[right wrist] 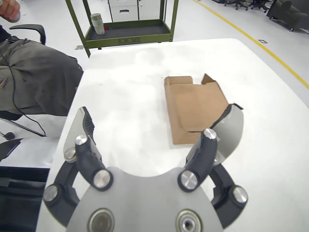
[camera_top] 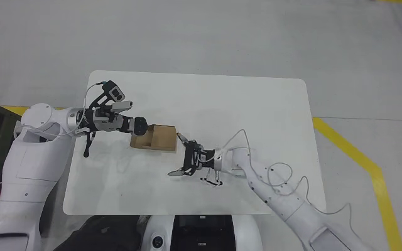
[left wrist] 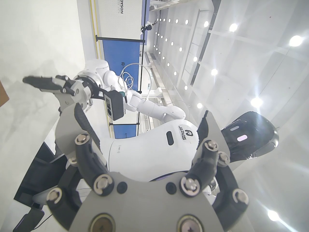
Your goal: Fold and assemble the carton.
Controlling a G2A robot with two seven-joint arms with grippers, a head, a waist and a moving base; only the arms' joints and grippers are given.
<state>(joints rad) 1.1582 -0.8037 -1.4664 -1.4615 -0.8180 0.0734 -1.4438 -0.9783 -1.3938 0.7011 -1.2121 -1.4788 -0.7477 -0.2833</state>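
White table [camera_top: 251, 106] on a bright workshop floor, and the carton [right wrist: 195, 102] lies near its middle, its walls already up and the top partly open, one flap cocked up at the far end. Assembly looks well along; this reads as the approach to a later fold. The right gripper [right wrist: 159, 107] sits low at the carton's near end, spread wide and holding nothing. One fingertip [right wrist: 233, 117] is right at the near corner, though whether it touches the card cannot be told. The left gripper [left wrist: 141, 109] is at the opposite end, also spread wide and empty, the carton just beside it. The next move likely calls for one side to pin the body while the other folds a flap in. A green cart [right wrist: 135, 31] with a jar [right wrist: 97, 24] stands beyond the table, well apart. Likely snags: two arms crowding one small carton, and thin card skating on the smooth top.
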